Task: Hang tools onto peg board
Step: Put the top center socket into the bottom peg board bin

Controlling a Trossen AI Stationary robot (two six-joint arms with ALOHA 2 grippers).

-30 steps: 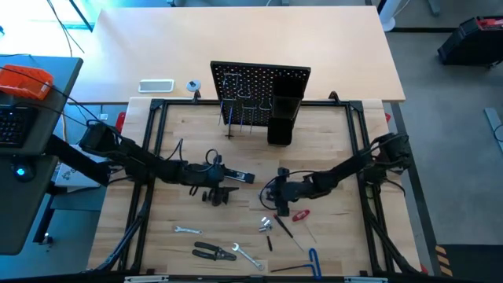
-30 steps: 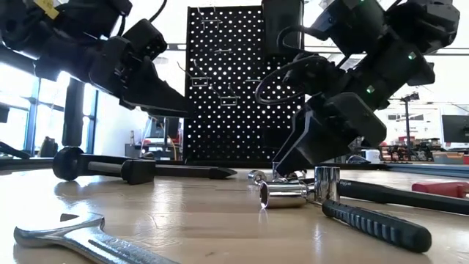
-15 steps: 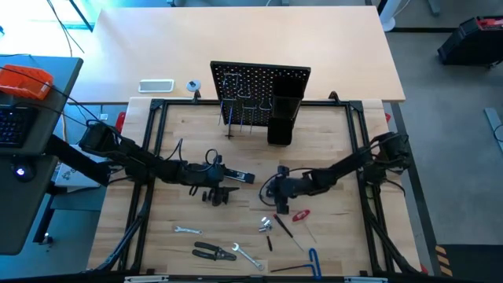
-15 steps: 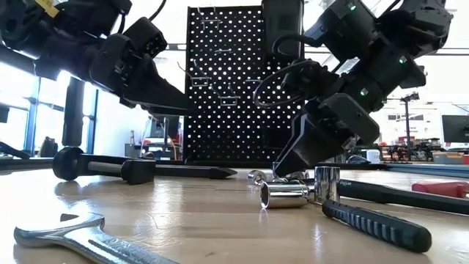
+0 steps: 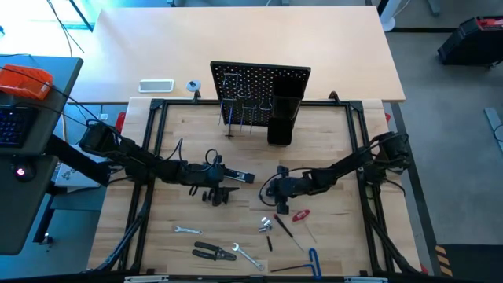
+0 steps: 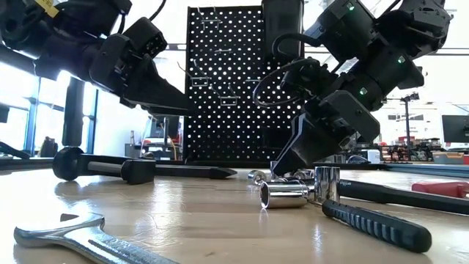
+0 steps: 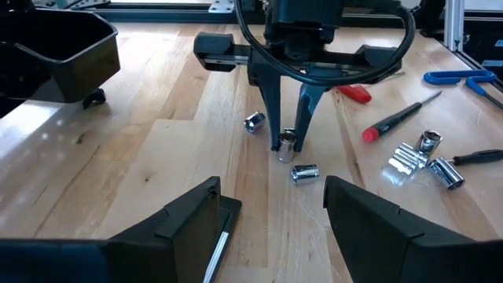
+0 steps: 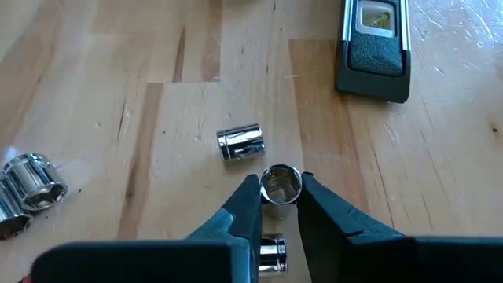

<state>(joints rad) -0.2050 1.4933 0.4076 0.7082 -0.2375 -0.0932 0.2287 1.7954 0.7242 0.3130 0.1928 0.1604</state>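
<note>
Counted: one peg board (image 5: 260,82), two wrenches (image 5: 187,230) (image 5: 248,258), one pliers (image 5: 214,251), one red-handled screwdriver (image 5: 301,214), one blue hex key (image 5: 314,260), one level (image 5: 236,176).

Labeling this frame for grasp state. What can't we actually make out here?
- Right pincer around an upright socket: firm contact not visible; fingers hide its sides.
- High view: sockets too small to count.
- Low view: the pegboard's hooks partly hidden by both arms.
- Left pincer: fingertips cut off by the left wrist view's edge.
</note>
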